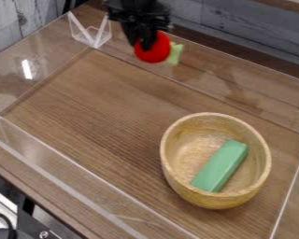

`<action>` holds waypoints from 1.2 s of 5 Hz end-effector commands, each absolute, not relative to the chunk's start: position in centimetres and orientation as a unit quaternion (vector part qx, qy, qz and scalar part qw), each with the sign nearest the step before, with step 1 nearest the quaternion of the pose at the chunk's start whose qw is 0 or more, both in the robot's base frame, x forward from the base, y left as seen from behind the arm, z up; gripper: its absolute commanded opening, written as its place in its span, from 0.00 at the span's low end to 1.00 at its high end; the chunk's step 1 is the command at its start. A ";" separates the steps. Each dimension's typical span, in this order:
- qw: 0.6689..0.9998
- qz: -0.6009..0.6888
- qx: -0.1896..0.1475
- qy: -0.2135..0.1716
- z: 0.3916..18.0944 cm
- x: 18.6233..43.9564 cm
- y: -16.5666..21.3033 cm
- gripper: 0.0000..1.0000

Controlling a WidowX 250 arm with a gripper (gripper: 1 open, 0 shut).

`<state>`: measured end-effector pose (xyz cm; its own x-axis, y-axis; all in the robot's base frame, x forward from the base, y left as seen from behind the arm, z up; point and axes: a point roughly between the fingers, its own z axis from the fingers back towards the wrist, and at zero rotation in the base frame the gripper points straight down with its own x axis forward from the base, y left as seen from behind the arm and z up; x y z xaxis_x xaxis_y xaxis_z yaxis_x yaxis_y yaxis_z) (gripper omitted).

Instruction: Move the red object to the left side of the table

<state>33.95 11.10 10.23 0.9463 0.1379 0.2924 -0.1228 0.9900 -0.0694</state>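
The red object [152, 50], a small bright red ball with a light green piece on its right, hangs above the table [102, 112] near the far wall, left of centre. My black gripper [145, 37] comes down from the top edge and is shut on the red object from above. The upper part of the arm is cut off by the frame.
A wooden bowl [179, 170] stands at the front right with a green rectangular block [220, 165] lying in it. Low clear acrylic walls [64, 191] edge the tabletop, with a clear corner bracket [90, 33] at the far left.
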 end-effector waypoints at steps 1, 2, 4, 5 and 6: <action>0.979 0.081 0.005 -0.185 11.9 32.4 15.5 0.00; 0.979 0.094 0.022 -0.181 10.7 30.7 18.9 0.00; 0.979 0.099 0.041 -0.172 7.3 31.2 21.7 0.00; 0.980 0.104 0.046 -0.165 5.7 31.9 21.7 0.00; 0.980 0.107 0.047 -0.159 4.6 32.6 21.3 0.00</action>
